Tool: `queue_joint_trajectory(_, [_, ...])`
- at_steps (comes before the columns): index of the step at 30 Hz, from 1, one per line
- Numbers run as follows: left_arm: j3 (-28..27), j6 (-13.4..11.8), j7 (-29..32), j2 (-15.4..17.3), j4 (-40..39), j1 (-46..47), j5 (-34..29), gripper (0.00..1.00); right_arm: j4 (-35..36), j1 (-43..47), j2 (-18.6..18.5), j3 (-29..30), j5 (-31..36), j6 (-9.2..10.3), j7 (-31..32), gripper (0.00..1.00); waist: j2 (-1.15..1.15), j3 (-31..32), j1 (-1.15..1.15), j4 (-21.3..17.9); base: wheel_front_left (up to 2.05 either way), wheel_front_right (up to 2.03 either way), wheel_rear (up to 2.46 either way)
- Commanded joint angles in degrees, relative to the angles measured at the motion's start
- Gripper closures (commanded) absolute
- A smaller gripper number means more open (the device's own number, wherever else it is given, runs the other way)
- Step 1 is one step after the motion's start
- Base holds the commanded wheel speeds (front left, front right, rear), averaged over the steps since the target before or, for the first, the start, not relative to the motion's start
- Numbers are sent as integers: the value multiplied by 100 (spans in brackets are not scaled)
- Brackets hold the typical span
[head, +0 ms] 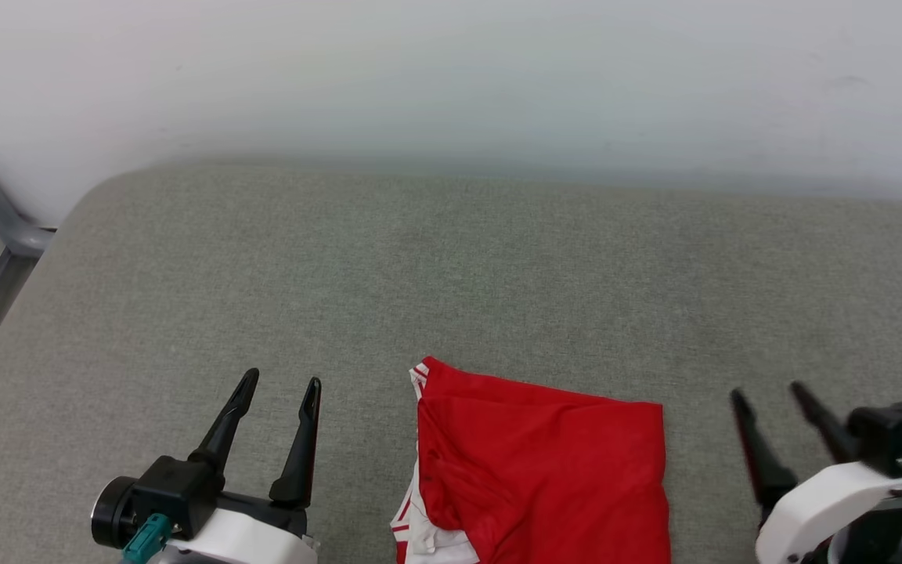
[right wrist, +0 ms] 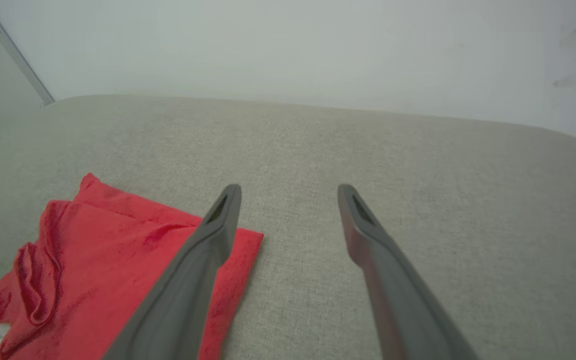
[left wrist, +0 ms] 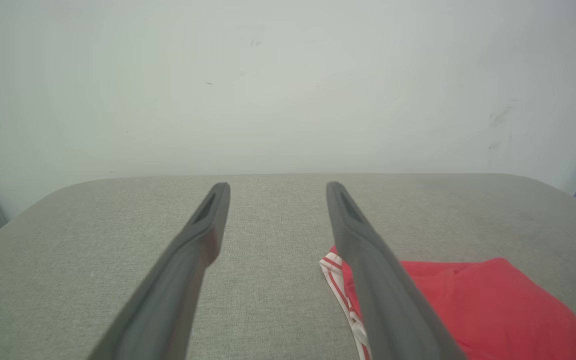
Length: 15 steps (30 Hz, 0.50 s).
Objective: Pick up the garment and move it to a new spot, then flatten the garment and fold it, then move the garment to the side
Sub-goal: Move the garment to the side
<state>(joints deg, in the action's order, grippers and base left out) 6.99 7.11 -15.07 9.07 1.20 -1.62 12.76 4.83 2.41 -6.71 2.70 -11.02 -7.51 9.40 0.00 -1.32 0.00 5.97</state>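
garment (head: 545, 470): it sits at the near edge of the grey cushion (head: 451, 258), between my two arms. It's a compact, roughly square red packet with a few soft wrinkles on top, and a bit of white sleeve (head: 420, 540) with striped trim pokes out at its near left corner.
left gripper (head: 283, 378): fingers spread wide with nothing in them. It's parked near the shirt's left edge but not touching, pointing toward the wall (head: 451, 78).
right gripper (head: 766, 390): same deal, wide open and empty, off the right edge with a strip of bare cushion in between.
step in hand: the garment looks folded to me, so I reckon what's left is shifting it to the side. That's my read, not gospel.
how I'd grab it: come in low from both sides at once and slide one finger of each hand under the whole stack. I'd pinch all the layers together, not just the top sheet.
why: if I only catch the top layer, I think the fold peels open the moment I lift.
the lift: keep it small and level with both hands moving as a pair, so the packet doesn't sag in the middle.
watch out: that loose sleeve on the left could drag or flop out, so I'd tuck my left pinch near it.
where to: there's lots of bare cushion off to the left and further back, and either looks fine.
letting go: set it flat first, then open up and back straight out.
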Motion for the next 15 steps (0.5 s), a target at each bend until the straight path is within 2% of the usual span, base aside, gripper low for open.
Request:
queue_joint_trajectory(1, [-5,19,-13,2,-6,65,-34,0,31,122,-28,-105,-52,5,216,0,0,-45,0,37,0,0,0])
queue_joint_trajectory(10, [70,36,-13,-24,41,205,-42,0,237,195,18,-356,-294,5,2362,0,0,-377,0,206,0,0,0])
queue_joint_trajectory(15, [159,36,-13,-16,77,350,-60,0,97,-15,143,-343,-342,4,3232,0,0,-584,0,333,0,0,0])
